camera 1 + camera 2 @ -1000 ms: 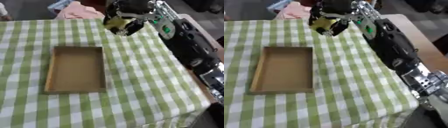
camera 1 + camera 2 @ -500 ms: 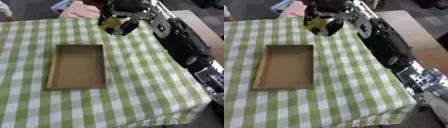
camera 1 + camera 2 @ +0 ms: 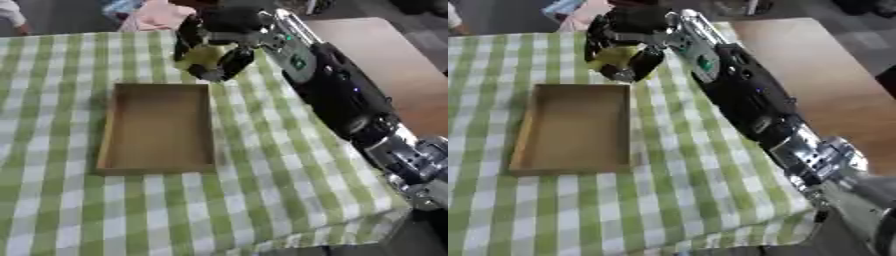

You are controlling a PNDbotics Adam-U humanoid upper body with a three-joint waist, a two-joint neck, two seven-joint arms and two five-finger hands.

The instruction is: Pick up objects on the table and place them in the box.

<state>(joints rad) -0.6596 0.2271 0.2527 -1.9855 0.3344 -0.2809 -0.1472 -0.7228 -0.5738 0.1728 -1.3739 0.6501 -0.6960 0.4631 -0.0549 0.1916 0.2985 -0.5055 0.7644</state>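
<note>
The right hand is just beyond the far right corner of the box, above the table. Its fingers are curled around a yellow object. The right arm goes from the hand toward the near right, beside the box. The box lies open on a green checked cloth.

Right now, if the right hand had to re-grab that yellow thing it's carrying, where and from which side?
From its right side, as the right hand does now: fingers curl round the yellow object, which looks rounded. That suits lowering it into the open-topped cardboard box just below and left. Its exact shape is unclear.
</note>
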